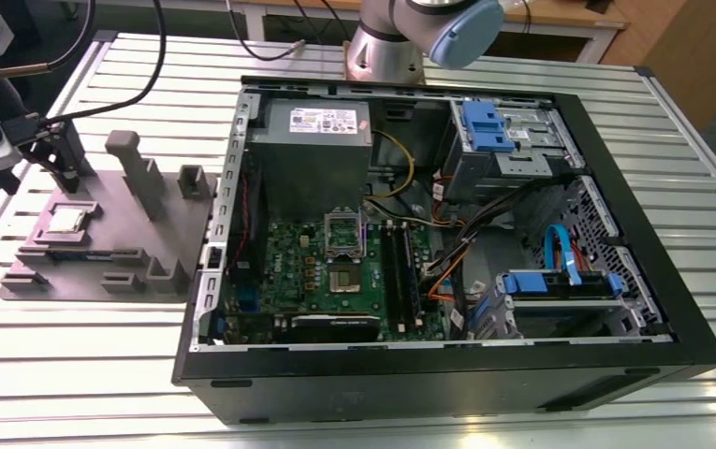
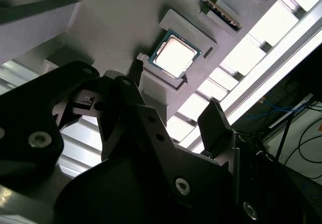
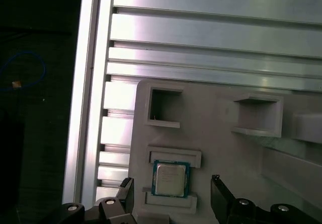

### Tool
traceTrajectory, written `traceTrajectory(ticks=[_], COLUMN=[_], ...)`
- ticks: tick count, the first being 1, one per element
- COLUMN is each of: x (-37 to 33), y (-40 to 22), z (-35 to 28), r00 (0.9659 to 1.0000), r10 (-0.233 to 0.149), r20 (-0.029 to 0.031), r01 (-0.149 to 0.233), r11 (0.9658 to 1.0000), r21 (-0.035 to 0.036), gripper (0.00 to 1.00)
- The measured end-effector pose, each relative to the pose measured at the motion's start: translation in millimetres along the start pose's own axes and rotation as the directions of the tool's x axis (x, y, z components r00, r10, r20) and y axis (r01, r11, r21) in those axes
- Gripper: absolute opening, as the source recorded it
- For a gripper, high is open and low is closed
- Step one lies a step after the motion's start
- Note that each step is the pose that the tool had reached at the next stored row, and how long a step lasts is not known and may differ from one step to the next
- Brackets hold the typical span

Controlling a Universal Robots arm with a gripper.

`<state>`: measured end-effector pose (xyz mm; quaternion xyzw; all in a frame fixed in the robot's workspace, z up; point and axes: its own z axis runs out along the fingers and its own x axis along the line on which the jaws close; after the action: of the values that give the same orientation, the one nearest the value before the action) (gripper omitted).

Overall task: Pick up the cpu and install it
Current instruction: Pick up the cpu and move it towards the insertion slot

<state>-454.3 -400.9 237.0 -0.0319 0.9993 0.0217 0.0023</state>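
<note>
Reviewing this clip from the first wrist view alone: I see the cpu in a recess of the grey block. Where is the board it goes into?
Observer: In the exterior view the green board lies inside an open computer case, to the exterior view's right of the grey block.
Operator: Is the gripper on the cpu?
Observer: No; in the second wrist view the gripper hangs open above the cpu, which lies untouched in its recess.
</note>
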Motion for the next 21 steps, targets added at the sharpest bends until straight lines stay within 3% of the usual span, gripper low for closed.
traceTrajectory(ticks=[10, 15, 21], x=[0.0, 0.4, 0.4], y=[0.0, -0.5, -1.1], z=[0.1, 4.4, 11.6], r00=[1.0000, 0.9994, 0.9993], r10=[0.000, 0.034, 0.038], r20=[0.0000, 0.0012, 0.0016], r01=[0.000, -0.034, -0.038], r11=[1.0000, 0.9994, 0.9993], r21=[0.0000, 0.0003, 0.0002], gripper=[0.71, 0.71, 0.71])
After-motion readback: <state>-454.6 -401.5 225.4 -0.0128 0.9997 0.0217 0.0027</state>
